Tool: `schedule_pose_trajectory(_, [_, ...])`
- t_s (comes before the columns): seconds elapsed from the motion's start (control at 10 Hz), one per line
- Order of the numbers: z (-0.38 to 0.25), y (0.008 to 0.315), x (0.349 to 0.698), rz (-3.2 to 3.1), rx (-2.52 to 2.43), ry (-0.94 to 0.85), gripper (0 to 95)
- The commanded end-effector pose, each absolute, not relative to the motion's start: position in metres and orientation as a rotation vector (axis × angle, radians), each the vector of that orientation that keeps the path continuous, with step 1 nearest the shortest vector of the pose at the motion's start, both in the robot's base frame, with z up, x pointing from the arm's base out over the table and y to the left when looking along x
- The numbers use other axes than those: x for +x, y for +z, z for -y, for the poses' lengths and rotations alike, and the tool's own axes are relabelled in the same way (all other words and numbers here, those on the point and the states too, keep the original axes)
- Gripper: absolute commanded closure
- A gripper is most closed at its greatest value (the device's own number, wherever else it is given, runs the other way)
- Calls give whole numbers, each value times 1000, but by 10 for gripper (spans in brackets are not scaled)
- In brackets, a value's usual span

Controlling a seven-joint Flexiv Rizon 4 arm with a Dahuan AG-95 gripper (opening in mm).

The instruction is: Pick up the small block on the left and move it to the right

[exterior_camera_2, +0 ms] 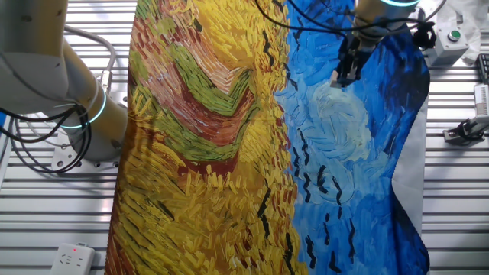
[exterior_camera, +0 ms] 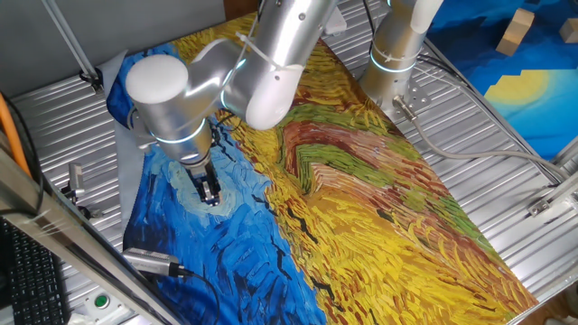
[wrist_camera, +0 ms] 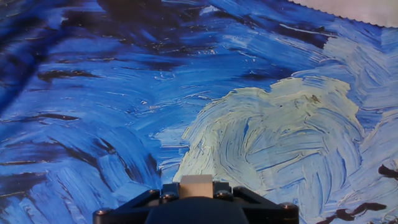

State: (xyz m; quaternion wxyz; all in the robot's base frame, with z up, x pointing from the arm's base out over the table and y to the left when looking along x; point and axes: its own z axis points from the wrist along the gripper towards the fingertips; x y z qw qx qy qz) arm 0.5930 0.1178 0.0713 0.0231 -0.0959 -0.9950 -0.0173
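The small block (wrist_camera: 196,185) is a tiny pale tan cube held between my gripper's black fingers at the bottom of the hand view. My gripper (exterior_camera: 210,192) is shut on it, low over the pale swirl of the painted cloth (exterior_camera: 361,199) at the cloth's blue left end. In the other fixed view the gripper (exterior_camera_2: 341,76) hangs at the upper right over the same pale swirl, and a speck of the block (exterior_camera_2: 334,77) shows at the fingertips. I cannot tell whether the block touches the cloth.
A much larger tan wooden block (exterior_camera: 515,32) lies on a blue and yellow cloth at the far right back. The arm's base (exterior_camera: 393,54) stands behind the painted cloth. Metal clamps (exterior_camera: 77,185) and a cylinder (exterior_camera: 149,263) sit on the ribbed metal table beside the cloth's left edge.
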Motion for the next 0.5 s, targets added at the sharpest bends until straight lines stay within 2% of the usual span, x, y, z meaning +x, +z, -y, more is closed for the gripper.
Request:
schedule_pose_trajectory(0.1, [-118,71,593,3079,-300,-47,950])
schedule_pose_trajectory(0.5, [-118,71,593,3092,-298,20,950])
